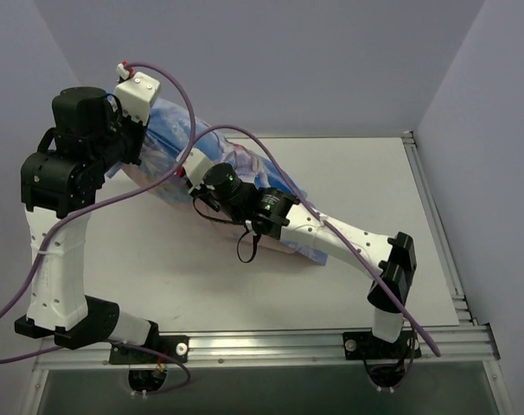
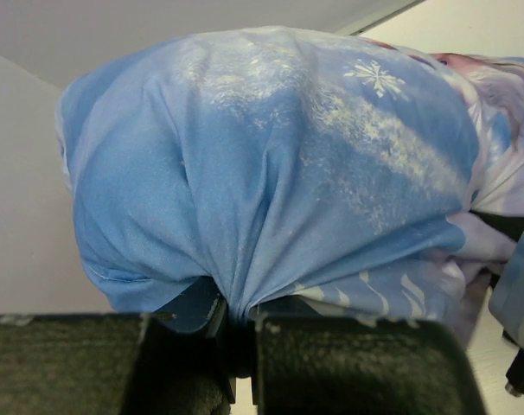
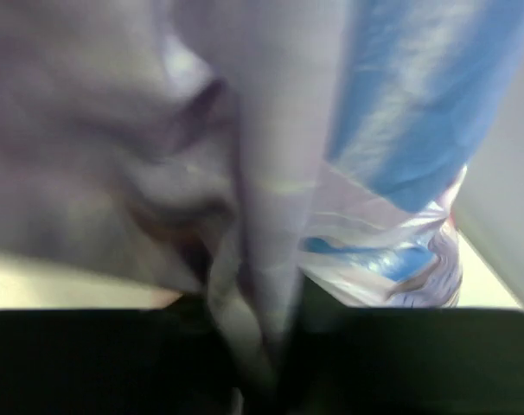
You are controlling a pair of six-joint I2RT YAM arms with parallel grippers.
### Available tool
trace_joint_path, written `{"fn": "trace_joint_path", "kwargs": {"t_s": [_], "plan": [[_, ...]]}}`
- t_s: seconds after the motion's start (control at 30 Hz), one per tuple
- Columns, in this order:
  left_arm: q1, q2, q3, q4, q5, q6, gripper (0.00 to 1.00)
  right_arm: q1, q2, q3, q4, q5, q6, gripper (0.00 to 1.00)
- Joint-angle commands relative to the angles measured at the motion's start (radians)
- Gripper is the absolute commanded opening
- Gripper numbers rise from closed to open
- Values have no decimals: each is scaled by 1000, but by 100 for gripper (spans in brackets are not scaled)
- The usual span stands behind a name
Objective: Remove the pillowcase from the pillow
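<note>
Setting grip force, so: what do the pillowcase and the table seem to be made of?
Pillowcase: thin soft printed cloth, faint sheen; it gathers into fine pleats where pinched. Table: hard smooth white board, matte, probably laminate; flat, no wrinkles.

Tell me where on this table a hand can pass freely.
Bare table: right of the pillowcase up to the side rail; at the front between left arm and right arm. Crowded: back left and centre, where left gripper and right gripper meet the cloth.

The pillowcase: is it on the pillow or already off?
On, as far as visible: the pillowcase bulges round and full, with no bare white pillow outside it in any view. The left gripper pinches its gathered fabric.
</note>
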Motion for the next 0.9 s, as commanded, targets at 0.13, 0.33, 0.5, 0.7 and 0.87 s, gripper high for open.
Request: {"fn": "trace_joint_path", "kwargs": {"t_s": [0.13,0.33,0.5,0.7,0.87], "plan": [[35,-123,213,230,-148,0,2,31,92,235,-5,-581,285,0],[32,-121,279,222,-16,65,7,29,56,243,325,-1056,672,0],[18,-53,140,224,78,90,76,-247,-59,-97,638,-1106,938,0],[17,125,101,149,178,108,94,-549,121,-256,617,-1142,1072,3],[-11,176,5,127,267,105,94,-693,483,103,164,-1108,847,85]]}}
